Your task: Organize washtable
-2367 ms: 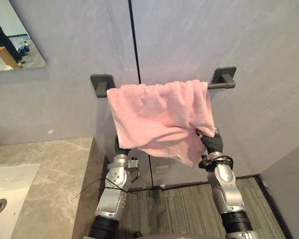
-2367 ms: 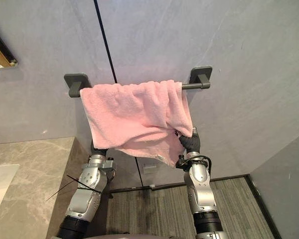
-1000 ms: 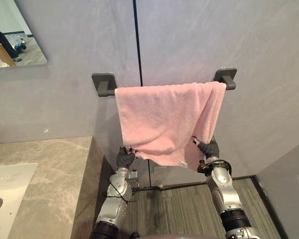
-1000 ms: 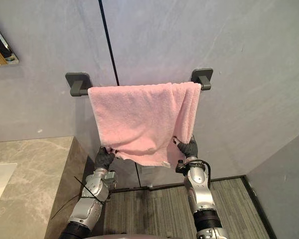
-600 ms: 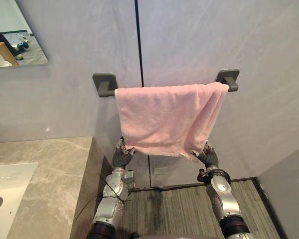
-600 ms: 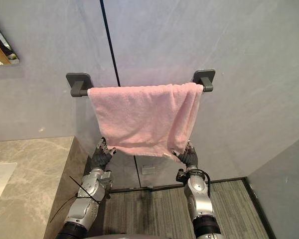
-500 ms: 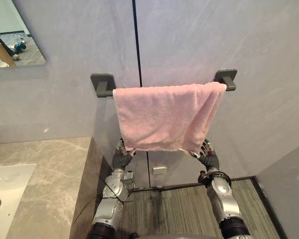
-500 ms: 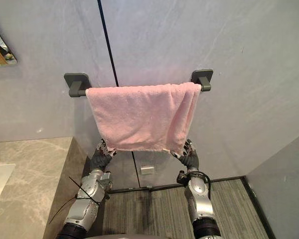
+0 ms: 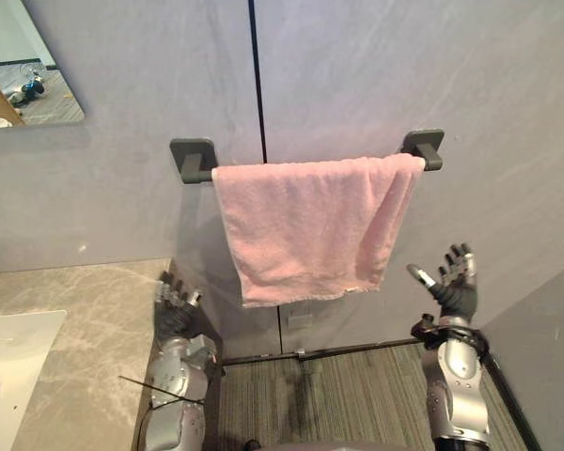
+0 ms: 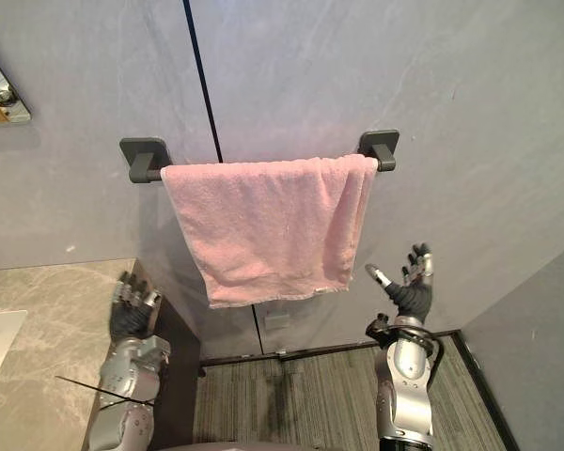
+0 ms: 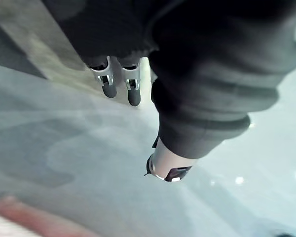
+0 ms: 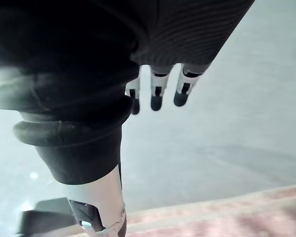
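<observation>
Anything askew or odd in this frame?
The pink towel on the towel bar hangs slightly uneven: bottom hem slanted, right edge folded over near the bracket. Left hand and right hand are open, clear of it.

Both eye views look from the head, above and behind the arms, forward and down at the wall [image 9: 357, 75]. They share nearly the same scene: the left hand [image 9: 174, 310], the right hand [image 9: 454, 287], the towel [image 9: 310, 225] hanging above and between them, and the surface [image 9: 75, 319] beside the left hand. Each wrist view looks along its own hand from very close, facing the wall, with a blur of towel at the bottom edge.
</observation>
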Available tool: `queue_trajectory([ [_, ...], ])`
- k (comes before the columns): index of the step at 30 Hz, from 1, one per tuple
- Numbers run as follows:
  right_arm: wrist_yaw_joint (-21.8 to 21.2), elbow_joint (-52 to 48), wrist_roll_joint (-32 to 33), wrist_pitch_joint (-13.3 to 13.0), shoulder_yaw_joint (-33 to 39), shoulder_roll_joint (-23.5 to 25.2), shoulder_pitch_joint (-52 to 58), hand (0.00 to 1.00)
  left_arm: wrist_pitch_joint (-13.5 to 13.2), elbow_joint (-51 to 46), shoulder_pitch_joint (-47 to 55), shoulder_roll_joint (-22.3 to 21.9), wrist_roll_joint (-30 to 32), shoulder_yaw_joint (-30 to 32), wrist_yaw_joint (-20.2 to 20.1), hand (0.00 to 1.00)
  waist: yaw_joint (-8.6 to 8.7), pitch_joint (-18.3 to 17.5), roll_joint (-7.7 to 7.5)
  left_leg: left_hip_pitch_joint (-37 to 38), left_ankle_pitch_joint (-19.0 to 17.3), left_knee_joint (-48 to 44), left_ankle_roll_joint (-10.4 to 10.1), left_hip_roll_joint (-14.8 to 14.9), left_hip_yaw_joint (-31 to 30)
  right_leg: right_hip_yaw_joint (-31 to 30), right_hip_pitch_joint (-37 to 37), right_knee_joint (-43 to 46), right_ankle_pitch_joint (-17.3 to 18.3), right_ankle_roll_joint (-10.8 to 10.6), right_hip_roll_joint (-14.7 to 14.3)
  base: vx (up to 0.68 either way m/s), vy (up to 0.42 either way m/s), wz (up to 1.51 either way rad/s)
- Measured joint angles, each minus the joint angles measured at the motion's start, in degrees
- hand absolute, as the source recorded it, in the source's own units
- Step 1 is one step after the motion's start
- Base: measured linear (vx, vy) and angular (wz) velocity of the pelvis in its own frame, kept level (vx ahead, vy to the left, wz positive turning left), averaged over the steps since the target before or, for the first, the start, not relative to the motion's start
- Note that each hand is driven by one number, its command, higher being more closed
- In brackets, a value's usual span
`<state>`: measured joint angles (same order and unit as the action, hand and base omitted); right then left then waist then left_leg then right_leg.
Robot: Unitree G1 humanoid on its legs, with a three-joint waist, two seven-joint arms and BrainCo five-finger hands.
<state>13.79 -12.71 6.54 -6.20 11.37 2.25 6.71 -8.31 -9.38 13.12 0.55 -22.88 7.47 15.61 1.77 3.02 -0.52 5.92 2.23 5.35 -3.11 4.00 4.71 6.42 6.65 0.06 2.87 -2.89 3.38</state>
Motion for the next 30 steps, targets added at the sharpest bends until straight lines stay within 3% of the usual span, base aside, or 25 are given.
queue_trajectory([
  [3,-0.1,-4.4,-0.4,-0.3,0.3,0.0,-0.2,0.0,-1.0,-5.3,0.0,0.0,0.1,0.9,0.4,0.0,-0.18,0.0,0.01,0.0,0.0,0.0,0.0,-0.1,-0.1,0.0,0.0,0.0,0.0,0.0,0.3,0.0,0.0,0.0],
  [6,-0.5,-8.4,-0.4,-2.4,0.1,-0.1,-1.8,0.0,-3.0,-12.8,-0.4,-0.1,0.3,1.6,0.7,0.0,-0.4,0.0,0.06,0.3,0.0,0.0,0.0,-0.1,-0.1,0.0,0.1,0.2,0.1,-0.1,0.4,-0.01,-0.002,0.0],
  [10,-4.0,-11.6,0.3,-4.2,-2.2,-1.2,-4.6,0.0,-5.8,-19.8,-1.0,0.3,0.6,0.4,-0.1,0.0,-0.39,-0.2,0.53,0.9,0.0,0.0,0.0,-0.3,-0.2,-0.1,0.4,0.9,0.3,-0.2,0.5,-0.05,-0.004,0.0],
  [14,-10.3,-13.6,3.5,-5.9,-8.7,-4.2,-6.0,0.0,-7.1,-22.9,-2.8,2.0,-1.8,-7.2,-4.9,0.0,-0.53,-0.6,1.41,1.1,0.0,-0.3,0.1,-0.7,-0.9,0.3,0.8,1.2,0.3,-0.3,0.6,-0.06,-0.008,0.06],
  [21,-20.4,-12.5,7.7,-6.7,-21.1,-7.0,-7.8,0.0,-7.1,-23.5,-7.2,4.8,-6.9,-24.0,-14.5,0.0,0.42,-0.7,1.8,1.8,0.0,-0.2,0.1,-0.9,-0.9,0.3,1.0,1.2,0.5,-0.6,0.7,-0.04,-0.005,0.0],
  [30,-26.7,-1.7,8.6,-4.4,-23.8,-11.4,-7.1,0.0,-3.6,-11.8,-9.9,5.5,-11.3,-31.0,-21.4,0.0,0.57,-0.7,1.81,1.9,-0.2,-0.2,0.4,-0.9,-0.1,-0.5,0.8,0.9,0.5,-0.6,0.7,0.0,-0.008,-0.04],
])
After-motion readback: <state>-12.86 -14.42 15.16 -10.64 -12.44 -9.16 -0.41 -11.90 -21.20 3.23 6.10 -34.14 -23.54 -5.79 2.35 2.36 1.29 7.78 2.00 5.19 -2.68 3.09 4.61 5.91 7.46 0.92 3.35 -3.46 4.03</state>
